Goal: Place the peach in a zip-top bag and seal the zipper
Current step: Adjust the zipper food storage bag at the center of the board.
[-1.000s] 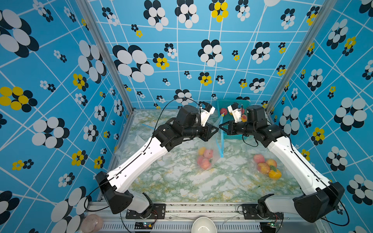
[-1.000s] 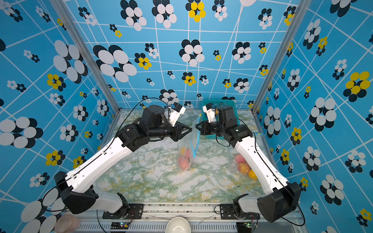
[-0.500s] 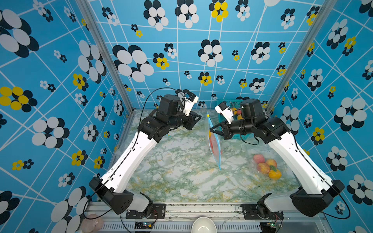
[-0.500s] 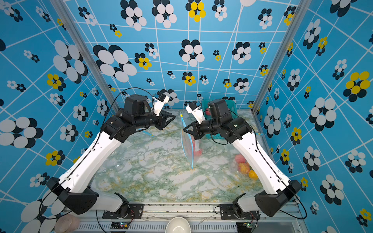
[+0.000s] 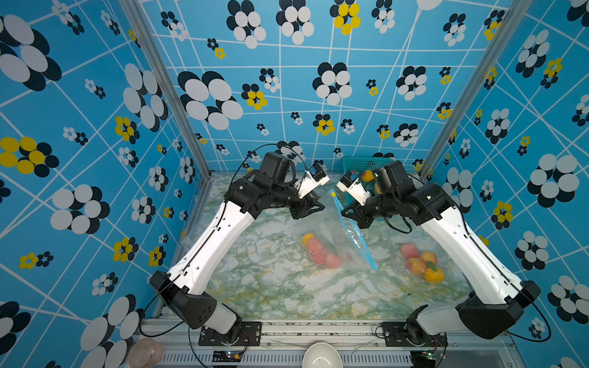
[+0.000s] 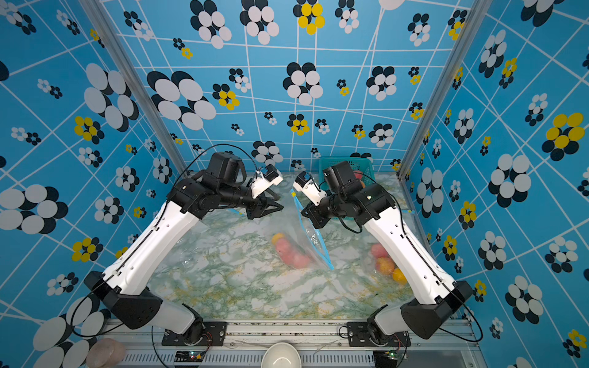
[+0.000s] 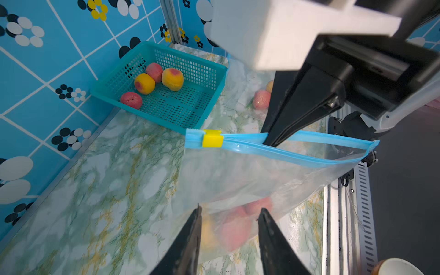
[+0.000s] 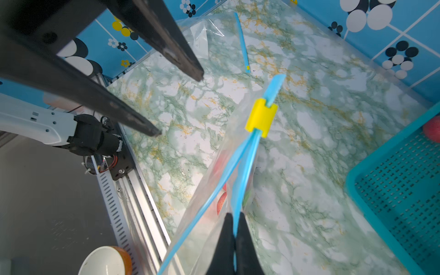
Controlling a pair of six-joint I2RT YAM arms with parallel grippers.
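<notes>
Peaches (image 5: 319,255) low inside clear bag (image 7: 238,171) above marble table (image 5: 271,286); right gripper (image 8: 234,217) clamped on blue zipper strip (image 8: 247,162), yellow slider (image 7: 212,141) near one end, mouth unsealed; left gripper (image 7: 229,210) parted, empty, just beside bag

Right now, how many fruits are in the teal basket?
4: yellow fruit, pink fruit and orange-red fruit clustered together, red fruit lying apart. The teal basket floor shows whole in the left wrist view, so none seems hidden.
</notes>
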